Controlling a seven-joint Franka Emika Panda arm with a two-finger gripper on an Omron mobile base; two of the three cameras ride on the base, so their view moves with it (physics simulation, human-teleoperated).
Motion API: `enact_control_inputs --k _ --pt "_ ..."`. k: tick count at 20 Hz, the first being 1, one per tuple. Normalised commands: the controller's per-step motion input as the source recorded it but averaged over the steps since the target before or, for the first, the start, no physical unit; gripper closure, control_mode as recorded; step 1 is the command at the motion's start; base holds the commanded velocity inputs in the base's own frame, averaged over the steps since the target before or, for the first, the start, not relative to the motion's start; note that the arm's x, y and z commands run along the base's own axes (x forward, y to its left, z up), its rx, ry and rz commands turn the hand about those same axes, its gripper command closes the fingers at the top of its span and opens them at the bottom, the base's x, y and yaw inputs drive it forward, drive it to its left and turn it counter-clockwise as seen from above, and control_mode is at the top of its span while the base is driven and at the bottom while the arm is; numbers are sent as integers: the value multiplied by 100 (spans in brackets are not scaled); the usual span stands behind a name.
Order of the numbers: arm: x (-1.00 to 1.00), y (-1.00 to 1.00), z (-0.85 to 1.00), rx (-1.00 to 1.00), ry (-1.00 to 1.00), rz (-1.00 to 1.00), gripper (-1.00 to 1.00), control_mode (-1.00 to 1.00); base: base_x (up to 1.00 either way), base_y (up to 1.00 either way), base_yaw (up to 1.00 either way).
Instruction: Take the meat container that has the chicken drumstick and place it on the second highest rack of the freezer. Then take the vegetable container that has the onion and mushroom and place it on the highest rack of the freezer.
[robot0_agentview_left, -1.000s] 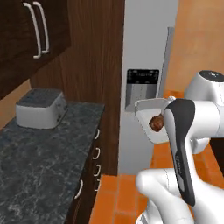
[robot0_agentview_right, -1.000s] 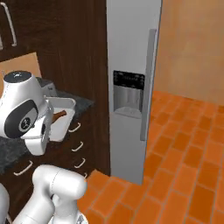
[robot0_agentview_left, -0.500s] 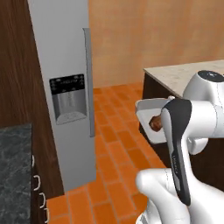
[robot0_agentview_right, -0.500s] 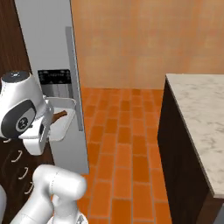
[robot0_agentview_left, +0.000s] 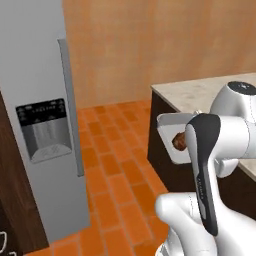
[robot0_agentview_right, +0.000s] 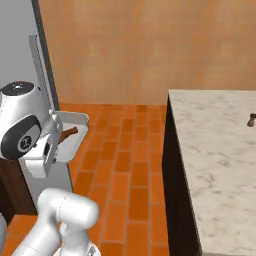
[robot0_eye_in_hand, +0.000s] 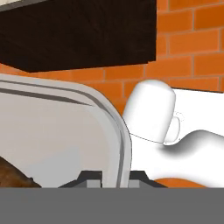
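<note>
We see one white meat container (robot0_agentview_left: 167, 131) held up in the air beside the robot's arm, above the orange brick floor (robot0_agentview_left: 115, 185). It is a shallow tray with round corners. Inside it lies one chicken drumstick (robot0_agentview_left: 178, 141), small, shiny and reddish-brown. In the right base view the chicken drumstick's long side slants up toward the right. The gripper (robot0_eye_in_hand: 110, 177) is closed on the tray's rim, one finger on each side. One grey freezer (robot0_agentview_left: 37, 100) stands to the left, door closed. One marble desk (robot0_agentview_right: 215, 150) is on the right.
</note>
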Motion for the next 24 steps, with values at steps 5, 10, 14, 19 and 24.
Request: enact_control_inputs --k 5,10,14,19,24 --pt "0 0 0 0 0 0 100 100 93 -31 10" --pt "0 0 0 0 0 0 100 100 85 -46 18" --pt "0 0 0 0 0 0 100 100 86 -38 19" --pt "0 0 0 0 0 0 100 100 96 -21 17" --pt "0 0 0 0 0 0 100 100 100 -15 16"
